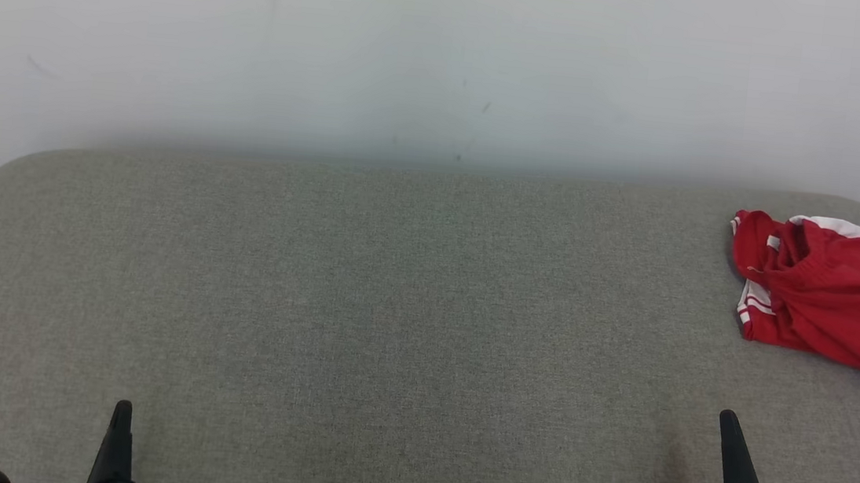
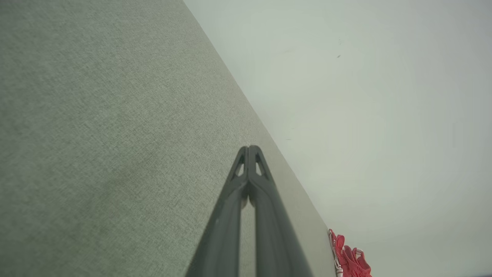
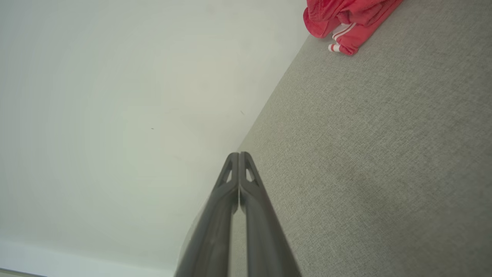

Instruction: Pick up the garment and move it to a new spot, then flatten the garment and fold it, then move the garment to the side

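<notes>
1. The red garment (image 1: 827,299) with white stripes lies crumpled at the far right corner of the grey fabric surface (image 1: 392,309).
2. It bears a small pale tag (image 1: 773,242), which is too small to read.
3. The left gripper (image 1: 122,407) has its fingers pressed together and holds nothing.
4. The right gripper (image 1: 729,419) is likewise closed and empty, well apart from the garment.

This looks like a bare test room or lab set-up, not a home. A wide table (image 1: 361,306) with rounded corners, covered in plain grey woven cloth, stands against a blank white wall (image 1: 417,51) across the upper half of the head view. A crumpled red garment (image 1: 827,295) lies at its right edge, and a paler skirting band (image 3: 57,259) crosses the lower left of the right wrist view.
</notes>
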### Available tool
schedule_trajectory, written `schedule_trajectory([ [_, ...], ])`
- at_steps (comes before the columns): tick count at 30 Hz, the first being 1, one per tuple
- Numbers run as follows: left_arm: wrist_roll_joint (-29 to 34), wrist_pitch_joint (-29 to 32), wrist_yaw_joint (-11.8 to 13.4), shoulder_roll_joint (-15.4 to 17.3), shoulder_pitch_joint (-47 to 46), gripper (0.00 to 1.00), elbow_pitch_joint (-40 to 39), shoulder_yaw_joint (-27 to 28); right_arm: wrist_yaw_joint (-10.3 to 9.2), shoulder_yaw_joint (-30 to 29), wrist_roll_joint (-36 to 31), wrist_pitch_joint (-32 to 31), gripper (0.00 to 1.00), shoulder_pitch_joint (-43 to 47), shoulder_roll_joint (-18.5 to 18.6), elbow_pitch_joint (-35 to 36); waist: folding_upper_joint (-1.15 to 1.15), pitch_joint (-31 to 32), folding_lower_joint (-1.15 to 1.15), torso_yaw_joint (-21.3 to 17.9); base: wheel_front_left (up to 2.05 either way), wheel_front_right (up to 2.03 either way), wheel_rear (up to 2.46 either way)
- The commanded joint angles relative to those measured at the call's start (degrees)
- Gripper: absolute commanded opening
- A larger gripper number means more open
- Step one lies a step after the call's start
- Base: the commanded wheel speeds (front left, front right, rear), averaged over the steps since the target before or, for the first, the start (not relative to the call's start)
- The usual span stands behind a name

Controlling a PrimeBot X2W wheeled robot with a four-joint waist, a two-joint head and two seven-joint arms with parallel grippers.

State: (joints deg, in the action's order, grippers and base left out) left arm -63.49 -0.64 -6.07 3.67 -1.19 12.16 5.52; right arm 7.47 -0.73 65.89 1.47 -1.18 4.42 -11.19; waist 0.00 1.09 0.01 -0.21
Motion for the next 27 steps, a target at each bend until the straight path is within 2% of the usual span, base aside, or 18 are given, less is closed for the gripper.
schedule_trajectory([
  [1,-1.6,0.4,-0.4,0.0,-1.2,0.0,-0.3,0.2,0.02,-0.3,1.8,-0.4,0.0,-1.0,0.4,0.2,0.0,0.0,-0.01,0.0,0.0,0.0,0.0],
  [27,-14.9,3.8,-1.0,-0.4,-3.2,0.0,0.8,0.7,0.03,-2.1,14.6,-3.5,0.0,-3.0,0.1,-1.2,0.0,-0.6,-0.01,0.1,0.0,0.0,0.0],
])
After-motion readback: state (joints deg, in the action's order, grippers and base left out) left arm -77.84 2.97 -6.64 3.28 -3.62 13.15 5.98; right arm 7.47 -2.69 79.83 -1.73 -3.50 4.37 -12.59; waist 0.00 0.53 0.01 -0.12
